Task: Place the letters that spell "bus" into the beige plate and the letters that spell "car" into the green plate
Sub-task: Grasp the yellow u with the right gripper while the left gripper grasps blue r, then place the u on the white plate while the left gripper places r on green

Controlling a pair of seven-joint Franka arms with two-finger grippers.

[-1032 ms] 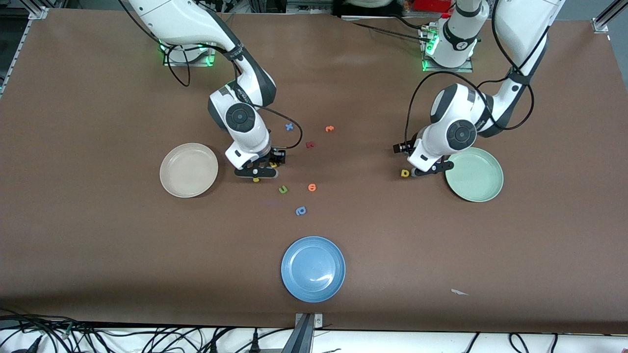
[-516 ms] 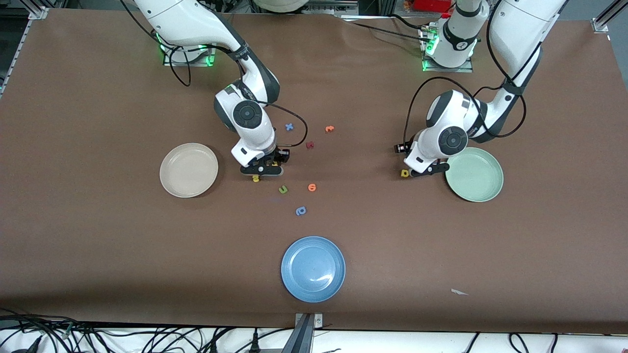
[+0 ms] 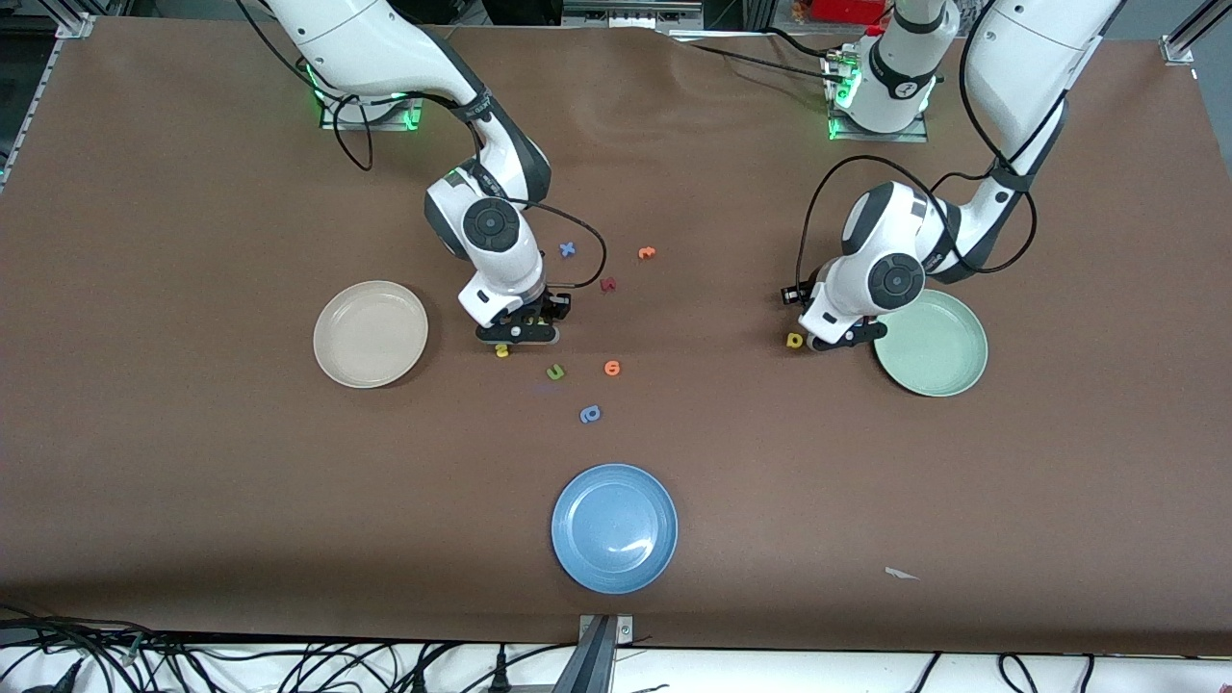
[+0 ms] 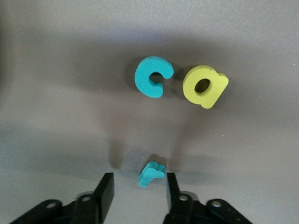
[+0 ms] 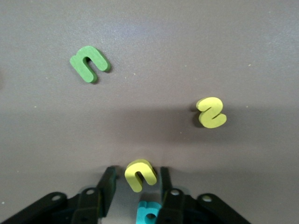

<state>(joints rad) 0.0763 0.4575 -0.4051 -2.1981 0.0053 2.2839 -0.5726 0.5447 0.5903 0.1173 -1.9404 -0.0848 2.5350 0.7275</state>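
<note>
Two pickups are in hand at once, and neither plate holds a letter yet. Nearest the front camera lies the s (image 3: 501,351), loose on the desk just beside the right gripper (image 5: 137,175), whose jaws straddle the yellow u (image 5: 140,175) without pinching it, the b (image 5: 148,213) tucked under the wrist; the beige plate (image 3: 371,334) waits toward the right arm's end. The left gripper (image 4: 138,183) brackets the r (image 4: 152,173) likewise, jaws apart (a sliver of gap on one side), with the a (image 4: 204,86) and c (image 4: 152,77) close by and the green plate (image 3: 930,344) just beside. Next, I judge: close fully, lift straight, carry to each plate. Since a second ago both sets of jaws have narrowed and the wrists have dropped; letters and plates lie unmoved.
</note>
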